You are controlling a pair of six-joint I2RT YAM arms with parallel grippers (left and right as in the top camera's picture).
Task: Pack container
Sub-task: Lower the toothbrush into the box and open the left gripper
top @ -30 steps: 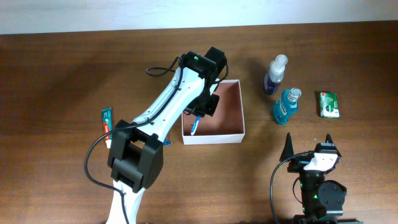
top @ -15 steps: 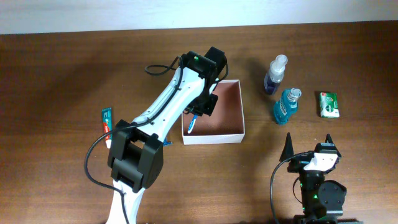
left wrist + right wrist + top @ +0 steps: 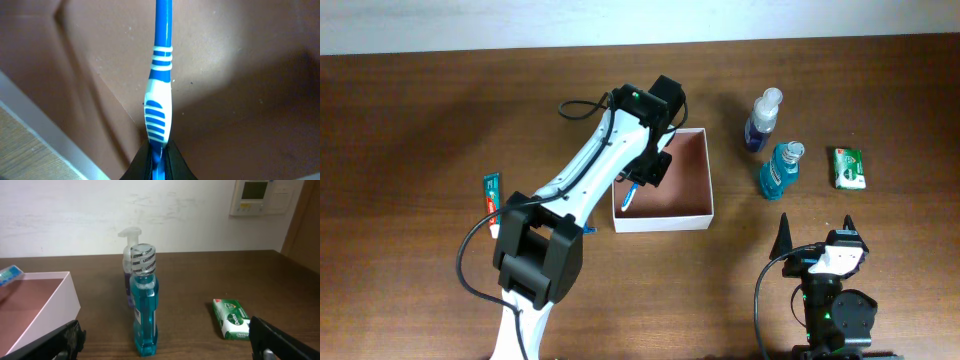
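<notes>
Left claw (image 3: 642,183), overhead: pinched on toothbrush (image 3: 631,198), lowered inside container (image 3: 665,222) at frame centre. Outside it: toothpaste (image 3: 492,198) and a blue item at left; pump bottle (image 3: 762,120), mouthwash (image 3: 780,170) and soap packet (image 3: 848,167) at upper right.
Left wrist: jaws narrow on the brush handle, over the container floor.
Right wrist: right claw (image 3: 817,232) spread wide, empty.
Judgement: first item not yet released; at least five remain.

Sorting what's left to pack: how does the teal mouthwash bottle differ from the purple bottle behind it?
The teal clear-plastic mouthwash bottle has a flat screw cap with a printed seal; the purple bottle has a white pump head. The teal one stands nearer the robot, the purple one farther back. Both stand upright on the table, outside the white-walled container.
</notes>
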